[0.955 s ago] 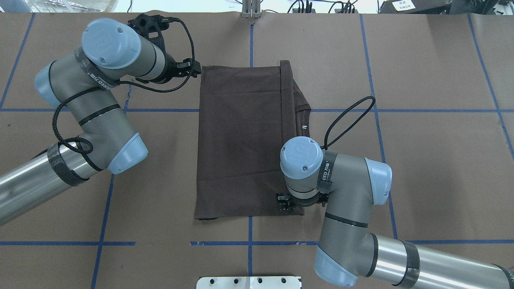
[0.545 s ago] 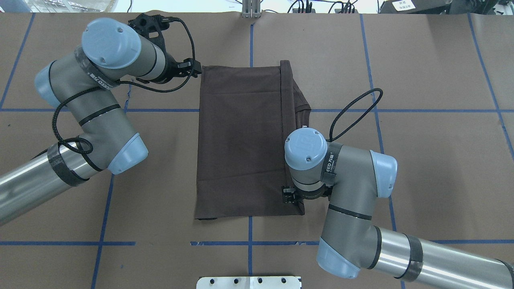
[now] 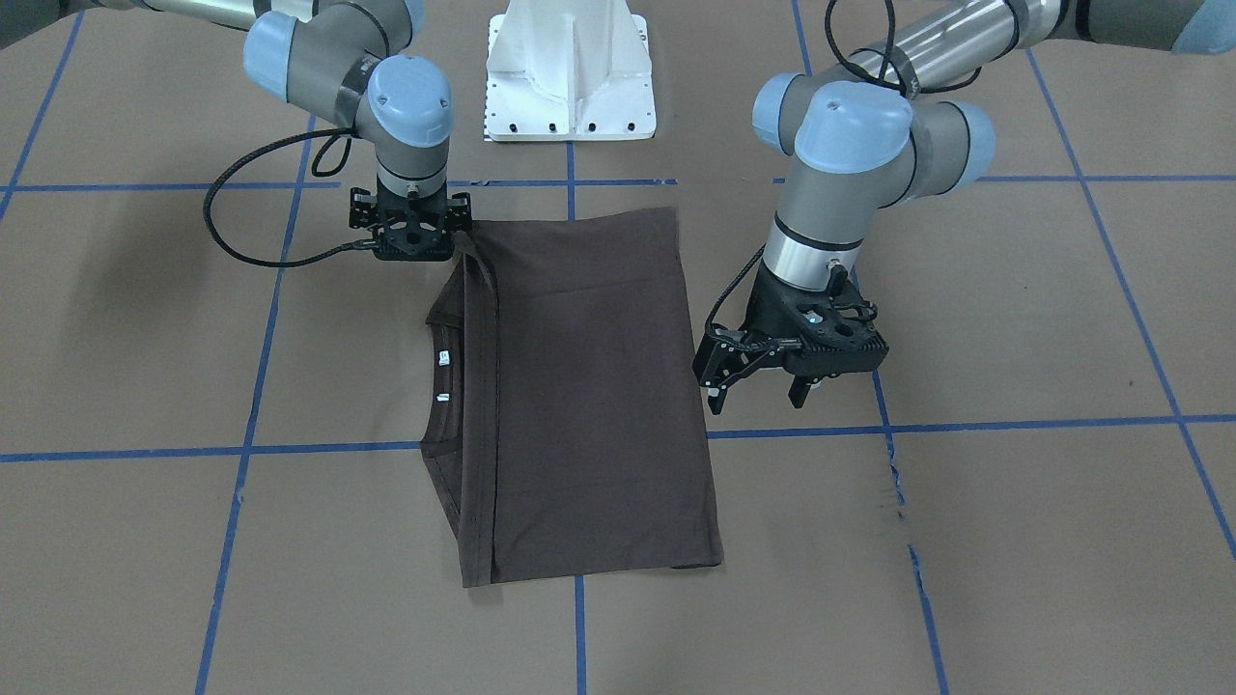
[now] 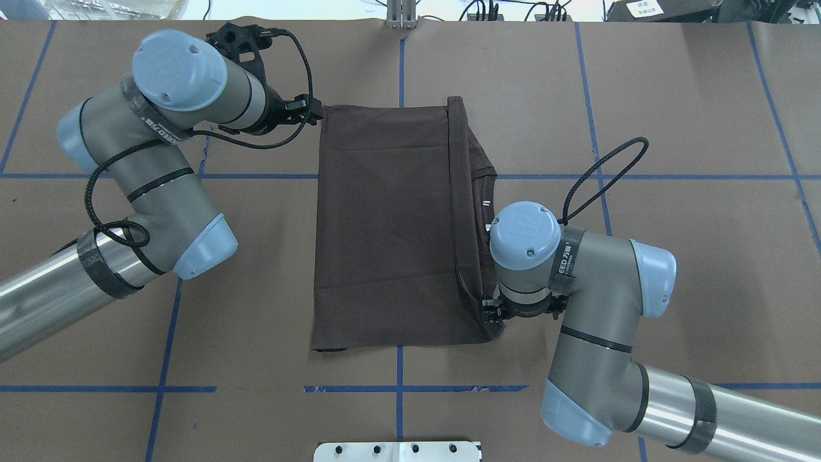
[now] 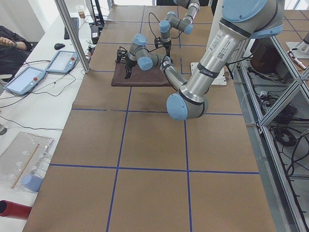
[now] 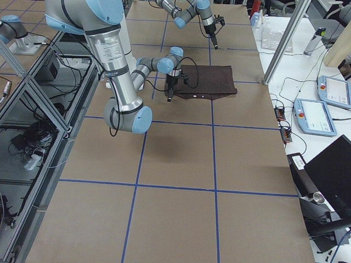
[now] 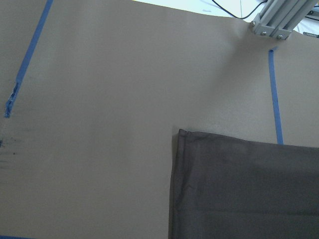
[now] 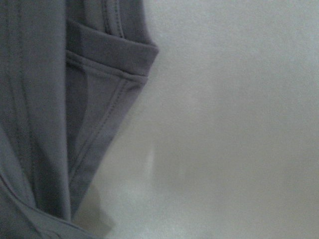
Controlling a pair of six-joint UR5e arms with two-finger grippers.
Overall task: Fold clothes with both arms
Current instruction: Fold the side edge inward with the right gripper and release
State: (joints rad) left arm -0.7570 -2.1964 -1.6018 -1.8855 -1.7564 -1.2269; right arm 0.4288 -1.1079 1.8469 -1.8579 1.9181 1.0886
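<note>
Mid-fold: right gripper [image 3: 413, 232] fingers are open at T-shirt [image 3: 589, 386] corner; left gripper [image 3: 758, 378] fingers apart beside it, should grab next.

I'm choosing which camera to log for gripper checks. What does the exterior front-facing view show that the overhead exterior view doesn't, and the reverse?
Only the front-facing view shows the left gripper plainly, fingers spread beside the T-shirt, plus more of the white pedestal base. Only the overhead view shows cables and an aluminium post beyond the table's far edge; there the arms' wrists hide most of both grippers. Both show the folded shirt, its white neck labels, the right gripper at a shirt corner, and blue tape lines.
</note>
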